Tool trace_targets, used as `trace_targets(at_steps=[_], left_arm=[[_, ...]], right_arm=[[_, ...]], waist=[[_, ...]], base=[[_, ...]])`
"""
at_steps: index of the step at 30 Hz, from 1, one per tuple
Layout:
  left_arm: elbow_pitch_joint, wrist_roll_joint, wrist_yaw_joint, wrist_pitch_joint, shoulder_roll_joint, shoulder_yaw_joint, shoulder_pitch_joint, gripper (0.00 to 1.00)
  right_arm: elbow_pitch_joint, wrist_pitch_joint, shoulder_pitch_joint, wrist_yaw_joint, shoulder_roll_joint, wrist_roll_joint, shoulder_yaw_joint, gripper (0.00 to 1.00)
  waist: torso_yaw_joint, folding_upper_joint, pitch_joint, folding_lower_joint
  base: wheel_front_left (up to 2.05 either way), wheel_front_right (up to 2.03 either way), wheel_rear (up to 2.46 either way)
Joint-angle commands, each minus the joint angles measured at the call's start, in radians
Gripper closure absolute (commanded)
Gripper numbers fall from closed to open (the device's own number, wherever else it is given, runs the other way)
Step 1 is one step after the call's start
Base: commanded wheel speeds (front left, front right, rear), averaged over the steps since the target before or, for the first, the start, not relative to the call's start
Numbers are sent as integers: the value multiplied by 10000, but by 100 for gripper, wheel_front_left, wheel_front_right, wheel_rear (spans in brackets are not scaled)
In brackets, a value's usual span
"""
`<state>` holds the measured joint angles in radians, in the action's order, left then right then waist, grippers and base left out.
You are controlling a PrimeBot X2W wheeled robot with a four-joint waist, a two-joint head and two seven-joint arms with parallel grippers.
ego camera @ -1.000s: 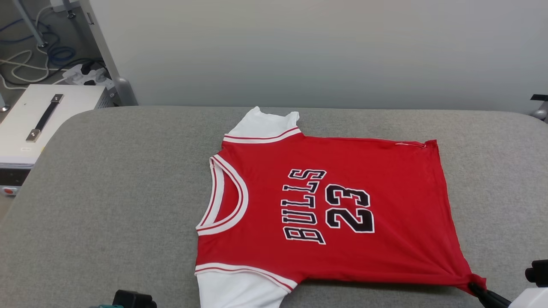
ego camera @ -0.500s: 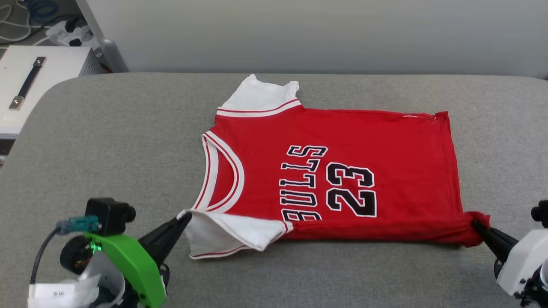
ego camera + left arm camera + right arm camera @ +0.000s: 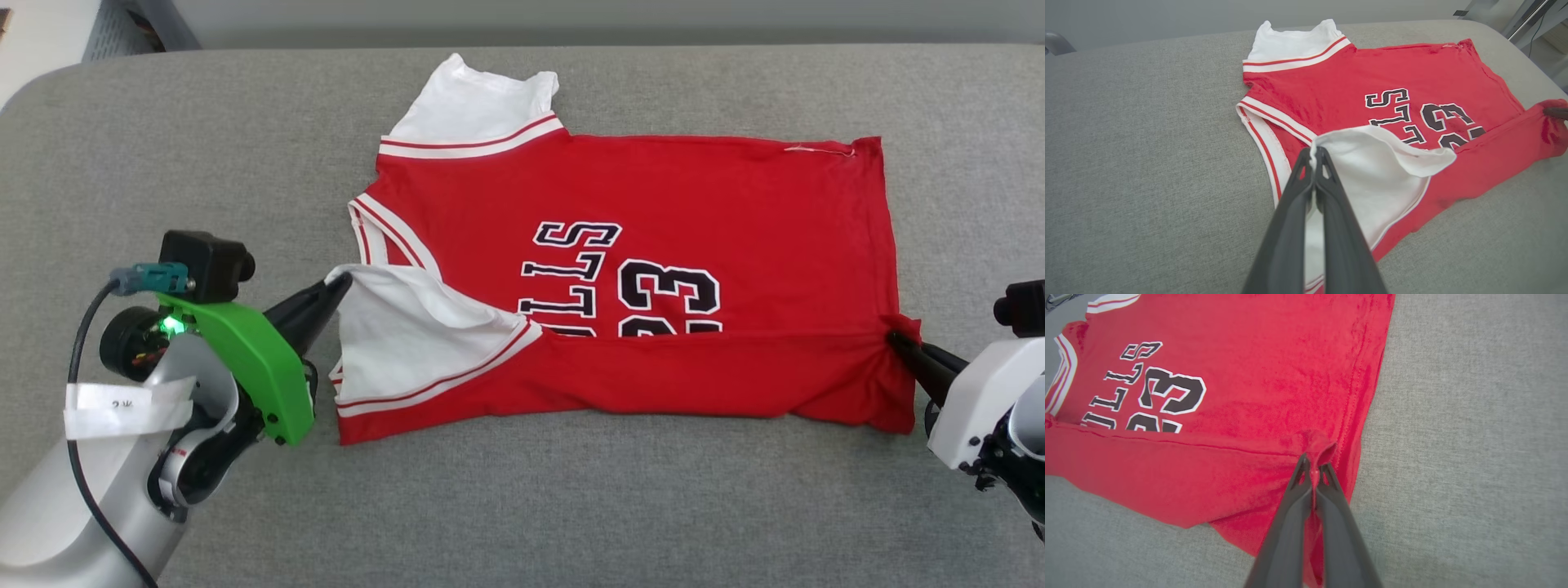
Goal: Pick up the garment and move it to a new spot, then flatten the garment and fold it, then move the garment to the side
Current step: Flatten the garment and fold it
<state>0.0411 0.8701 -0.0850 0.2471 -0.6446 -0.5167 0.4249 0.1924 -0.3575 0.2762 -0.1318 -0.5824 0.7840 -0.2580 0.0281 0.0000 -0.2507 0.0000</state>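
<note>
The garment (image 3: 653, 204) lies on the grey desk (image 3: 571, 506), long axis running left to right; the left fingers (image 3: 310, 310) pinch its near white sleeve, the right fingers (image 3: 918, 359) its near hem corner, the unfolded half lying beyond both

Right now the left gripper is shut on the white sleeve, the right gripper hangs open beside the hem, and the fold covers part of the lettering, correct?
No: the right gripper is not open; the right wrist view shows it shut on the garment at its red hem corner. The rest stands: the left gripper grips the white sleeve, and the fold covers part of the lettering.
</note>
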Motion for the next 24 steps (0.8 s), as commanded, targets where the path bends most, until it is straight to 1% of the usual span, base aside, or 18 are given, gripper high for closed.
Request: trace_targets(at_steps=[1,6,12,13,14,15,20,24], left_arm=[[232,-107,-89,10,119,-46,373,100],[1265,-317,-242,55,381,-347,1179,100],[2601,-646,-368,-170,726,-843,1877,100],[2813,-719,-374,-249,791,-896,1966,100],[3092,-872,-362,-410,873,-949,2077,11],[3328,-985,-334,-543,959,-987,2158,0],[4419,-1161,-311,-1414,1541,-1053,2289,0],[4931,-1059,-192,-2283,1924,-848,2138,0]], right_arm=[[110,-8,237,11,67,-78,-59,100],[555,138,661,11,194,-199,-248,100],[1087,498,1070,11,369,-391,-449,100],[1194,527,1123,11,406,-444,-475,61],[1352,569,1195,11,470,-519,-471,0],[1467,592,1249,11,529,-573,-488,0],[1845,735,1369,11,691,-700,-655,0],[1899,873,1193,11,705,-716,-626,0]], waist=[[-137,0,-366,0],[-207,0,-639,0],[-257,0,-821,0],[-259,0,-826,0],[-260,0,-812,0],[-260,0,-779,0],[-217,0,-322,0],[-135,0,236,0]], base=[[0,0,0],[0,0,0],[0,0,0],[0,0,0],[0,0,0],[0,0,0],[0,0,0],[0,0,0]])
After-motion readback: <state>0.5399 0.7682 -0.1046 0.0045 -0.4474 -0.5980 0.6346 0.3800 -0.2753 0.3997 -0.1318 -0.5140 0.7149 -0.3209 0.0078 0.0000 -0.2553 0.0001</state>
